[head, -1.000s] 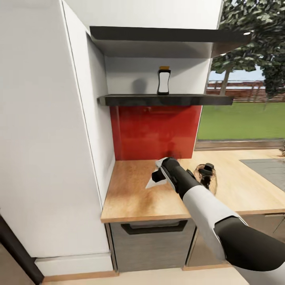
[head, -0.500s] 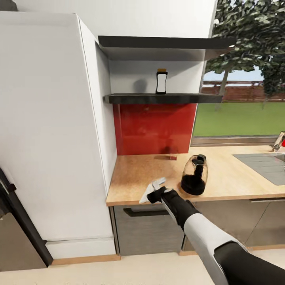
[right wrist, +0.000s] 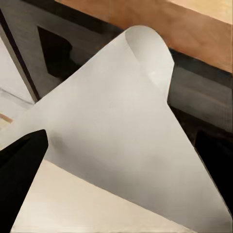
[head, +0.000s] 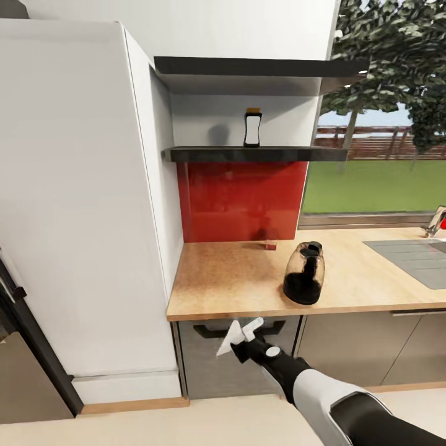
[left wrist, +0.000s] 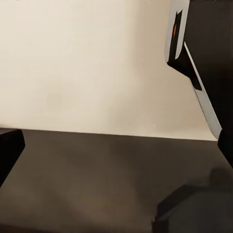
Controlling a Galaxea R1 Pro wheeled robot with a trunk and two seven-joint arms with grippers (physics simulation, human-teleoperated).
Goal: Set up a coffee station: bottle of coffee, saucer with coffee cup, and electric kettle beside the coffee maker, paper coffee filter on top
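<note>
The right fingers point(head: 243, 342) pinch the filter point(head: 237, 337) low before the worktop point(head: 235, 282), ready for carrying (left fingers' state unclear).

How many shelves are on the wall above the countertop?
2: an upper shelf on the bare white wall, and a lower shelf above the red backsplash, carrying the bottle of coffee.

White paper filter point(head: 234, 337) (cone-shaped) below counter edge, coffee bottle point(head: 252, 127) upright on shelf
</note>
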